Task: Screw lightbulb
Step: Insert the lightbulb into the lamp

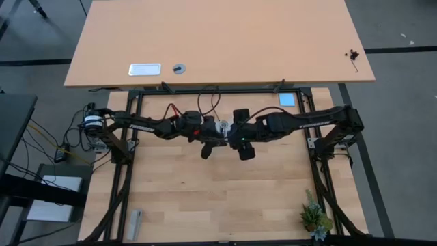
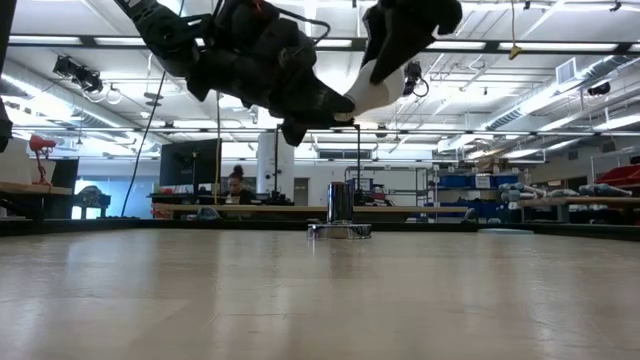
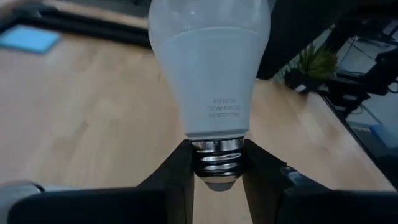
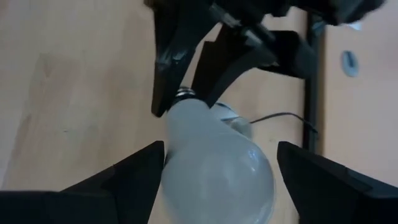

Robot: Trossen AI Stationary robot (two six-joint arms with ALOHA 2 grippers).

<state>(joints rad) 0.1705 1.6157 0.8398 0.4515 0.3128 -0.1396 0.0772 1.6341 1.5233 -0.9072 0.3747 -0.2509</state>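
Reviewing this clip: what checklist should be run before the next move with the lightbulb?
1. Left hand shut on the lightbulb's threaded base: ok.
2. Right hand gripping the glass: not ok, it is open around it.
3. Lightbulb held clear of the table: ok.
4. Socket upright on the table: ok.
5. Threads free for the socket: not ok, the left fingers cover them.

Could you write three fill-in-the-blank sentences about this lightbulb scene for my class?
1. The left gripper pinches the lightbulb by its threaded ____.
2. The right gripper has its fingers spread ____ around the bulb's glass.
3. In the low view, the silvery socket stands on the ____, below the raised bulb.

Missing words: base; open; table
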